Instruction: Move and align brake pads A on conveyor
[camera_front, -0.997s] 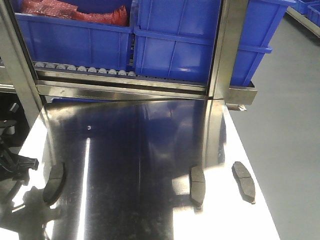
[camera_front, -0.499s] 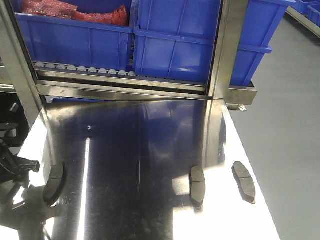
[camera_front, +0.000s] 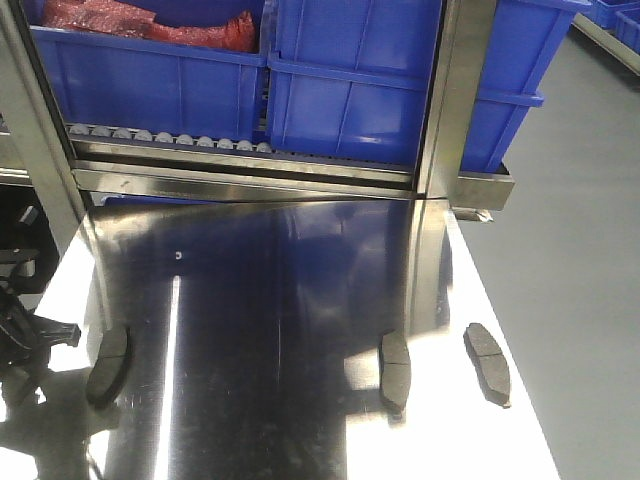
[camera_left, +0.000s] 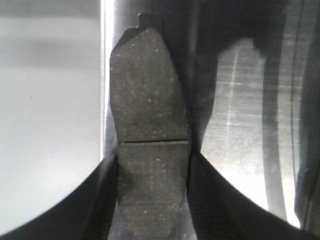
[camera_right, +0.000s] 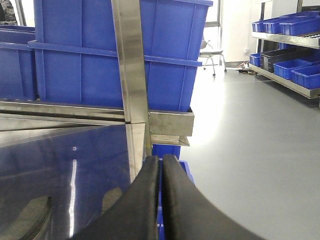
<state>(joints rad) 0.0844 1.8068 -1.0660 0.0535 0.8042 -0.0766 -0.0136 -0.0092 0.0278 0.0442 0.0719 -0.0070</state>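
Three brake pads A lie on the shiny steel tabletop (camera_front: 270, 300) in the front view: one at the left (camera_front: 108, 362), one in the middle (camera_front: 395, 370), one near the right edge (camera_front: 487, 362). In the left wrist view another brake pad (camera_left: 147, 110) with a thin cross groove sits between the fingers of my left gripper (camera_left: 153, 156), which is shut on its sides over the table's left edge. Only part of my left arm (camera_front: 25, 340) shows in the front view. My right gripper (camera_right: 161, 161) is shut on nothing, out of the front view.
Blue bins (camera_front: 350, 80) stand on a roller rack behind the tabletop; one (camera_front: 150, 25) holds red parts. A steel post (camera_front: 455, 100) rises at the back right. Grey floor (camera_front: 580, 280) lies to the right, with more blue bins on shelves (camera_right: 290, 45) across it.
My left arm at the front view's left edge has shifted slightly downward in the picture. The three pads on the tabletop have not moved.
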